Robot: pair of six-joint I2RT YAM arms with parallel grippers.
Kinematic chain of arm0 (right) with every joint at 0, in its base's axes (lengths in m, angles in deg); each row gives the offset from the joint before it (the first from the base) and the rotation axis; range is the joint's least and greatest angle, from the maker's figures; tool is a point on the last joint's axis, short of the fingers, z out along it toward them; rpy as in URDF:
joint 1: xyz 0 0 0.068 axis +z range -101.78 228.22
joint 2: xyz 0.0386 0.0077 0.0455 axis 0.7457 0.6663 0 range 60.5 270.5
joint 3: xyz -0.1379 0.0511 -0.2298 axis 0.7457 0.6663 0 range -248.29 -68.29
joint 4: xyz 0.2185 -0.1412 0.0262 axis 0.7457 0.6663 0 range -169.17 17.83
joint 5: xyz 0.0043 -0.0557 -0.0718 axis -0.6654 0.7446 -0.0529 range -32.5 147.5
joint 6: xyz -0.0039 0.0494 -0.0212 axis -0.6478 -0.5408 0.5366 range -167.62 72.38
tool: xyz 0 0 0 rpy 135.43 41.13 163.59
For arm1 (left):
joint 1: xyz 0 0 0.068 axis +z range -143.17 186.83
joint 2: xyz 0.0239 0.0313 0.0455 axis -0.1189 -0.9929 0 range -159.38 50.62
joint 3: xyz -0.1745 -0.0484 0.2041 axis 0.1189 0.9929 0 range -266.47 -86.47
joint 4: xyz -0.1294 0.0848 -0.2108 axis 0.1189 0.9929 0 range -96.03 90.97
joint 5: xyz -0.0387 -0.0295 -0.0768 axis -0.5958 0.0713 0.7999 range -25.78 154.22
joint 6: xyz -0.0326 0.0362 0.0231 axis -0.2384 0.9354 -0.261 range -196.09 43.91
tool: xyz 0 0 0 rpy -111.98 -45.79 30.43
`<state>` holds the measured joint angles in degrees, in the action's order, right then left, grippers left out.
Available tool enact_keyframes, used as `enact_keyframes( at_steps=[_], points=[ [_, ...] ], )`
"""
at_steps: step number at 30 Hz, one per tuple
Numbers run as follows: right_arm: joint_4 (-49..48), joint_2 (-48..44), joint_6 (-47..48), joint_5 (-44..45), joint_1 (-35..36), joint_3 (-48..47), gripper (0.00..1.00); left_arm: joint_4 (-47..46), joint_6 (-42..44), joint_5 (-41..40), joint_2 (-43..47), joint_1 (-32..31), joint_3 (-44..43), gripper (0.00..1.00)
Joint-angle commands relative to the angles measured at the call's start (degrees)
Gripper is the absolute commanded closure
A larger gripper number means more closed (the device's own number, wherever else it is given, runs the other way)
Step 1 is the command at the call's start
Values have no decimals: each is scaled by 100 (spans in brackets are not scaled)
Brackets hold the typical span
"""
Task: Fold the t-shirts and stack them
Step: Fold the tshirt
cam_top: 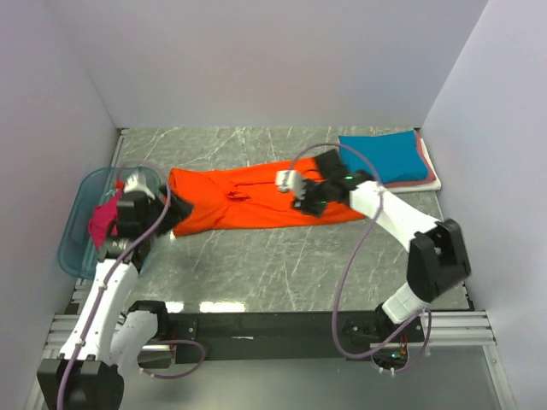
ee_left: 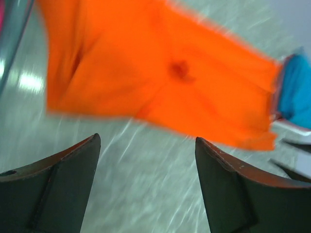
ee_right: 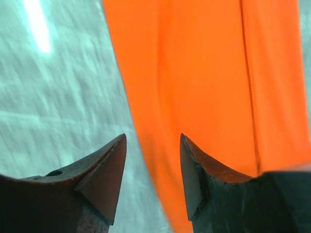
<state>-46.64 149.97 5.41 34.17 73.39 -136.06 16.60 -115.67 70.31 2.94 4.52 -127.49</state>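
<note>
Far left, at the table point(cam_top: 282, 273) edge: translucent blue tub point(cam_top: 75, 235) with a magenta t-shirt point(cam_top: 102, 220) draped in it. We read it as the feed bin, set inside the left arm's reach.

Left gripper point(cam_top: 171, 220) is raised at the left end of the orange t-shirt point(cam_top: 248, 198), jaws wide apart and nothing between them. Its wrist view shows bare table under the fingers and the cloth just beyond.

Orange t-shirt lies flat mid-table as a long left-right band with a small pucker near the middle. We judge the sides are folded in and the crosswise fold is not yet done.

Right gripper point(cam_top: 303, 201) hangs over the band's right part, jaws parted, nothing pinched. In its wrist view the cloth's edge runs under the gap. One gripper per end makes sense, as both ends can be lifted together.

Far right, back corner: teal t-shirt point(cam_top: 380, 156) folded on top of a pink t-shirt point(cam_top: 422, 161) and a white t-shirt point(cam_top: 433, 181). That's the finished stack, parked away from the work area.

Next, as we judge it: regrip, halve the band, land it on the teal. Risk: a pinch may catch only the top ply.
</note>
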Motion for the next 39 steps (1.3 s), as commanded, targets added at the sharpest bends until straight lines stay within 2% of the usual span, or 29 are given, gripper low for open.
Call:
enact_keyframes(
  at_steps=[1,2,4,5,7,11,26,39],
  points=[
    [-660,962,-925,714,1039,-1119,46,241,-1190,-256,619,37,803,17],
    [-739,967,-1048,916,1043,-1386,46,242,-1376,-396,707,37,806,18],
    [-836,1738,-1137,1469,1525,-1878,46,382,-1841,-590,839,46,1068,18],
    [-923,2149,-1146,1646,1639,-2246,46,443,-1991,-965,822,37,1165,18],
    [-1275,2521,-1138,2128,1912,-2529,46,470,-2299,-1109,699,37,1262,20],
    [-1540,3364,-1032,2596,2071,-3267,46,426,-2345,-1232,392,55,1272,21],
    [-1496,4333,-1190,2606,2291,-4297,49,400,-2230,-1163,655,64,1456,23],
    [-1198,4306,-1524,2238,2379,-4403,49,347,-2134,-1057,611,64,1430,23]
  ],
)
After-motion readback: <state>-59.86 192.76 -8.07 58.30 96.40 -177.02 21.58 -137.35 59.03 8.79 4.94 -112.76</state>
